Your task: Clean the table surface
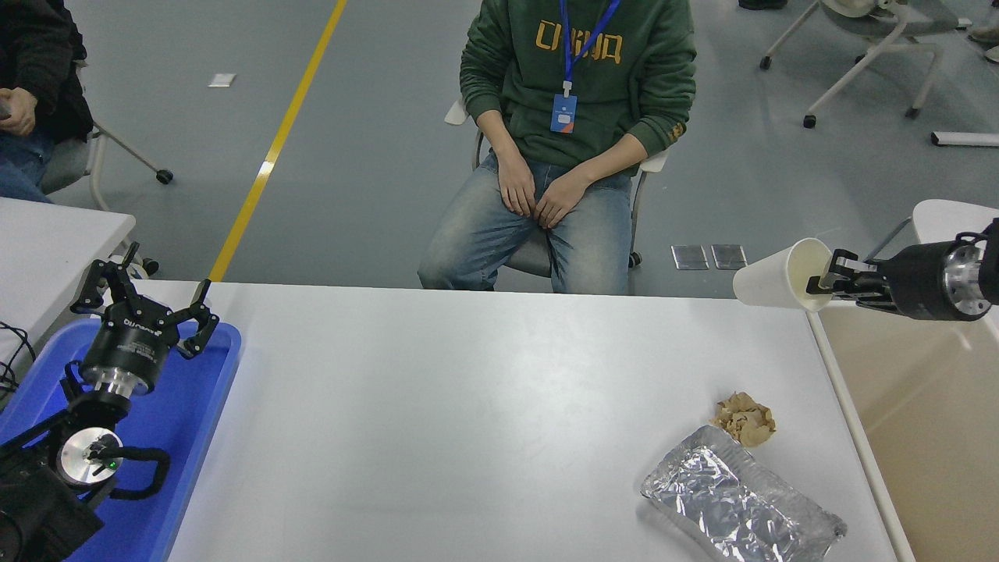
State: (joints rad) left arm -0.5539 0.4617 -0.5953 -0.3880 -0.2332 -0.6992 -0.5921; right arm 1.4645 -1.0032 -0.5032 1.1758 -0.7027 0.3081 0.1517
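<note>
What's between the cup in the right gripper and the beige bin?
Nothing visible. The right gripper holds the white paper cup by its rim, tipped sideways, above the table's far right corner, right beside the open beige bin. Left gripper sits parked over the blue tray.

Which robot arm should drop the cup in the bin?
Right. The right gripper already holds the paper cup by its rim beside the beige bin; the left gripper hangs over the blue tray.

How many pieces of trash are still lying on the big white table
2: a crumpled brown paper wad near the right edge, and a foil bag just in front of it. A paper cup is held in the right gripper, off the table.
</note>
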